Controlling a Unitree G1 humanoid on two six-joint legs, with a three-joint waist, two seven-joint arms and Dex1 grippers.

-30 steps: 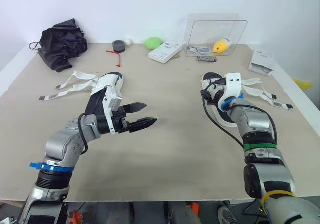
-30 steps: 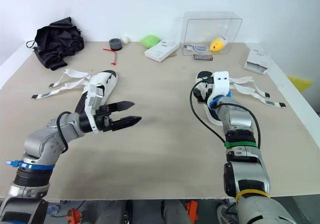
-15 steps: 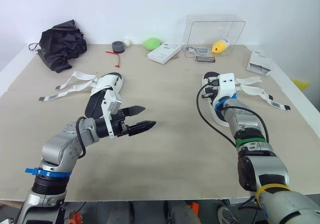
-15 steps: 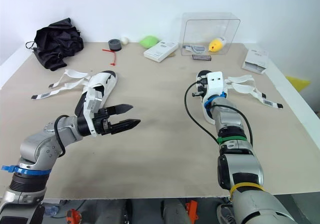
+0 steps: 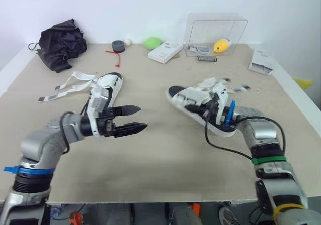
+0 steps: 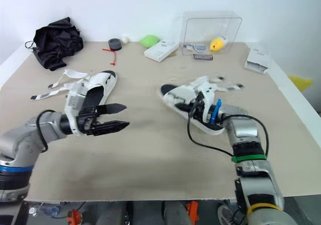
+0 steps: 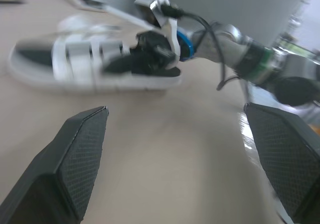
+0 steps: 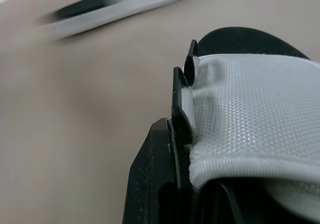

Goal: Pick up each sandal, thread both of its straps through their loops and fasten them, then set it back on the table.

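My right gripper (image 5: pixel 212 109) is clamped on the right sandal (image 5: pixel 193 96), just right of the middle of the table (image 5: pixel 165 154). Its long axis runs diagonally, far end toward my left, near end toward my right. My left gripper (image 5: pixel 143 117) hovers with fingers spread, near the left sandal (image 5: pixel 108 83) — that one points away from me.

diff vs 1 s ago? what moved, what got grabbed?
The right hand, shut on the right sandal, has swung it from the right side of the table toward the middle, straps trailing. The left hand stays open and hovering, barely shifted. The left sandal has not moved.
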